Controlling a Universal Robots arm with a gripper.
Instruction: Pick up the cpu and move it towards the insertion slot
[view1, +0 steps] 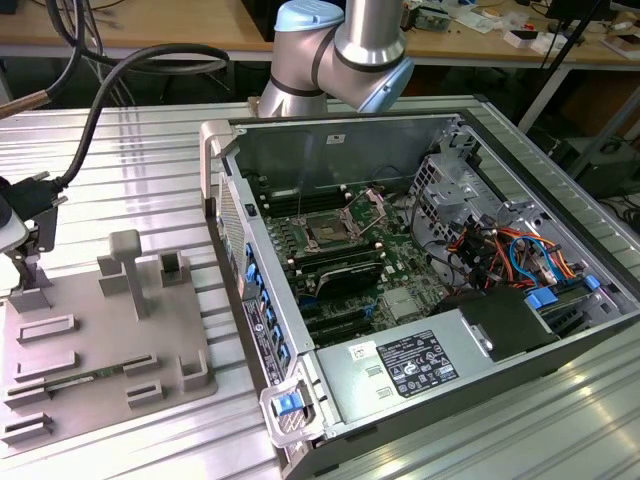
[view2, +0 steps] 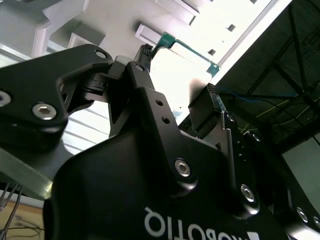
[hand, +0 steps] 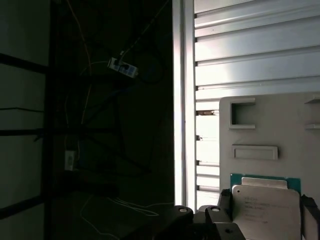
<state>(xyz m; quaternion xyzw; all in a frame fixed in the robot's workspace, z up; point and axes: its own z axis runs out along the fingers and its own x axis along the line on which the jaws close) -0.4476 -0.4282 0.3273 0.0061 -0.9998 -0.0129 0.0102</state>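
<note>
Gripping the cpu (hand: 265, 210): the gripper (hand: 265, 199) is clamping it by two opposite edges, with a black finger (hand: 225, 200) sitting tight against each side in the first wrist view. The silvery lid is facing that camera, with a strip of green board showing past it. In the second wrist view the chip's green edge is running between the two fingertips (view2: 145, 54).

The grey tray (hand: 270, 120) is lying right behind the cpu. Can't tell if the chip is resting on it or hanging just off it.

In the exterior view the gripper is hanging at the exterior view's left edge, over the tray's far left corner on the slatted bench (view1: 130, 150). The insertion slot (view1: 328, 232) is sitting well apart to the exterior view's right, inside the open computer case (view1: 400, 130). The arm (view1: 345, 45) is showing at the far side of the case.
</note>
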